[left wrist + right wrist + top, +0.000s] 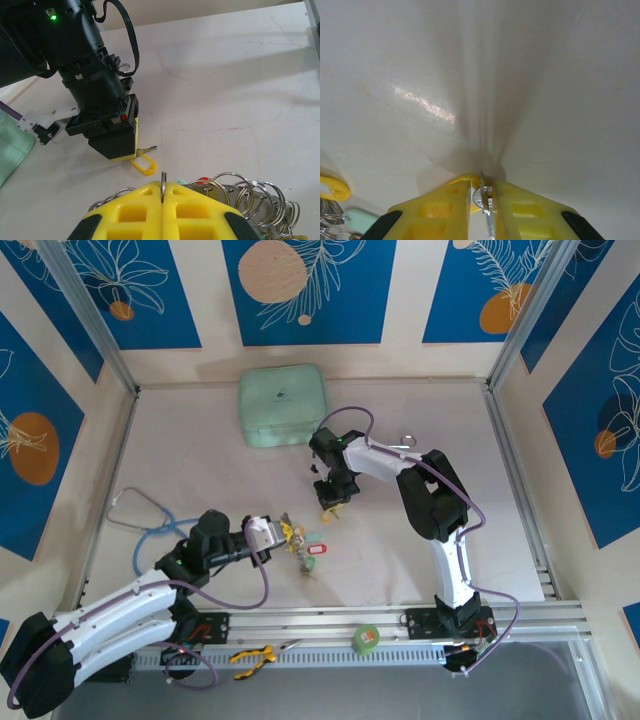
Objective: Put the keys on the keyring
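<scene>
Yellow tag (pixel 143 165) marks the key in play. It rests on the table at the tips of the right gripper (pixel 333 498). The right gripper is opening around that key (pixel 481 198), which shows edge-on with the blade running along the finger line. The left gripper (pixel 163 196) is pinched tight on the keyring (pixel 163 179), which stands upright and edge-on between the pads, rim poking past the tips. A bunch of thin wire loops (pixel 252 197) hangs off it to the right of that view. Relation that matters: from above, the key sits up and to the right of the keyring (pixel 288 533), near but apart, with a clear gap. From the left wrist it is ahead and a bit left of the ring edge, and the key's metal tip (pixel 149 148) points sideways, roughly square to the ring's plane by my read. The right arm owns the key, so I'd expect it to close the gap while the left just holds. Red tag (pixel 314 551) and green tag (pixel 318 537) lie just beside the left fingertips; can't tell whether those keys are threaded on. Risk: the ring is thin and edge-on, so it's easy to miss.
</scene>
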Controlling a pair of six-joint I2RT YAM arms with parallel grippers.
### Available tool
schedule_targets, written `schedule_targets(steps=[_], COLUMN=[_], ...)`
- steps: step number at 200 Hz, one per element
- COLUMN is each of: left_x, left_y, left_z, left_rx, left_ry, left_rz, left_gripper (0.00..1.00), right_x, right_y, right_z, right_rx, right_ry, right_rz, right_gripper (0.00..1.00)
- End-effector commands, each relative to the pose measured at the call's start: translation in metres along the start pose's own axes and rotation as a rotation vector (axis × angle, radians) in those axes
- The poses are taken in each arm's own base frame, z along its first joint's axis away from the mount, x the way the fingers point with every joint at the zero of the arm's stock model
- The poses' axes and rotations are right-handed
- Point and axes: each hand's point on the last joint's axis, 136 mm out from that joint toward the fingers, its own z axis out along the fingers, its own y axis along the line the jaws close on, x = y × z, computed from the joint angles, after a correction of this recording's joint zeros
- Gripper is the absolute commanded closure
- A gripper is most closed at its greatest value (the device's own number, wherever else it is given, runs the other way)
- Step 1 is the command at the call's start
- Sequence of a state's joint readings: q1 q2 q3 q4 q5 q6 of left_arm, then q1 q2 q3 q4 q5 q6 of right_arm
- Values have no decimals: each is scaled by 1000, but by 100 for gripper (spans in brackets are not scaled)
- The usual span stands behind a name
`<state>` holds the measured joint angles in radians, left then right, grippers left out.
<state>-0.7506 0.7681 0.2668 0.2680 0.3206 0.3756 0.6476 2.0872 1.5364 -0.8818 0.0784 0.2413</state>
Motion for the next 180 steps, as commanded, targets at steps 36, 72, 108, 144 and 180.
schedule_targets(steps=[36, 72, 108, 144, 180], left_x=[-4, -4, -4, -4, -4], left_y=[-2, -2, -3, -3, -3], left_z=[0, 0, 0, 0, 0], left_rx=[13, 14, 17, 17, 19], left_ry=[-7, -6, -8, -6, -6], left_rz=[18, 17, 18, 18, 16], left_gripper=[100, 100, 100, 100, 100], right_x=[-6, -7, -7, -6, -6], right_y=[0, -1, -2, -2, -3], right_z=[0, -3, -4, -5, -1], right_rx=[-9, -1, 2, 6, 3], right_ry=[-3, -9, -11, -11, -2], right_rz=[22, 22, 22, 19, 25], right_gripper=[81, 86, 92, 99, 89])
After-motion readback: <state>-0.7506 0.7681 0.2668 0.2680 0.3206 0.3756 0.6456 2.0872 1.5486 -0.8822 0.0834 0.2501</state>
